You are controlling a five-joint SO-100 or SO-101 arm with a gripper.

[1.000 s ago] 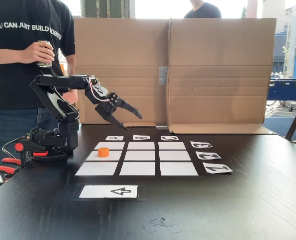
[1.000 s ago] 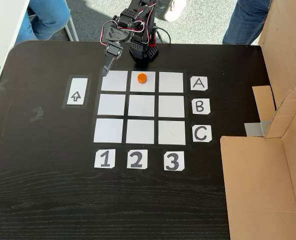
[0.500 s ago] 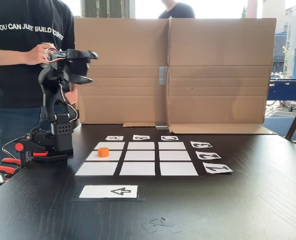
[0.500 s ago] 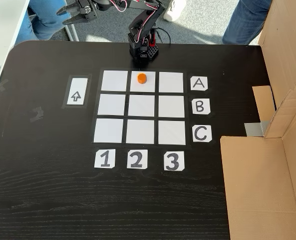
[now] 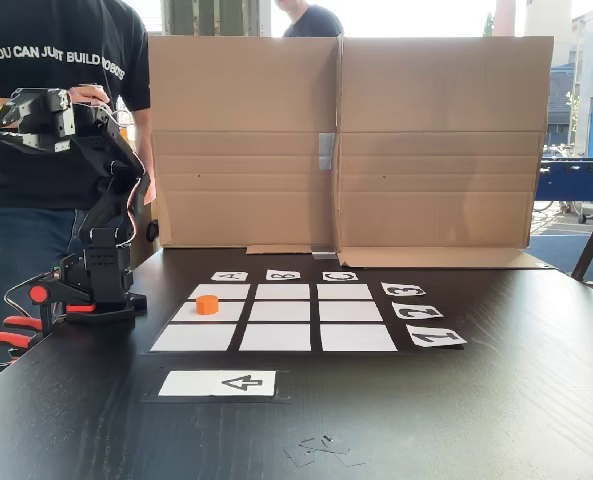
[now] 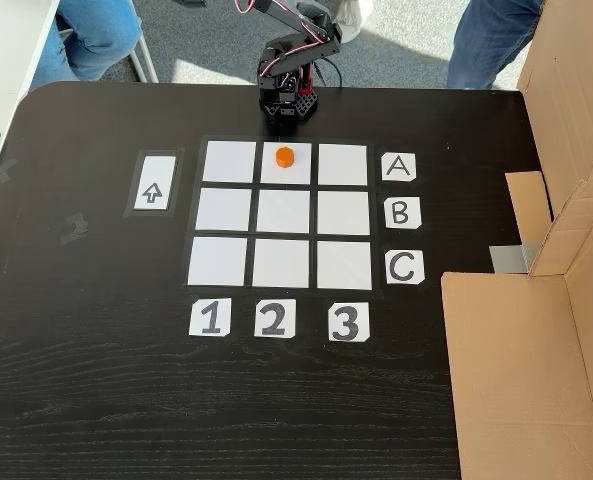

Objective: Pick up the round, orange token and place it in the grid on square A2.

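Orange token (image 6: 283,156) resting upright on square A2 (image 6: 284,172), middle cell of the grid (image 6: 283,212) row nearest the tabletop (image 6: 96,380) edge where the arm base (image 6: 288,104) is clamped; presumably delivered, task judged complete. Gripper (image 5: 14,112) raised high and folded back over the base, well apart from the token, probably parked clear of the cells. Fingers: released or clenched cannot be told; nothing seen in them. Arrow card (image 6: 151,183) beside column 1.

I see an arrow card (image 6: 151,193) near the table's (image 6: 96,380) left edge; a cardboard screen (image 5: 346,140) lines its far edge.
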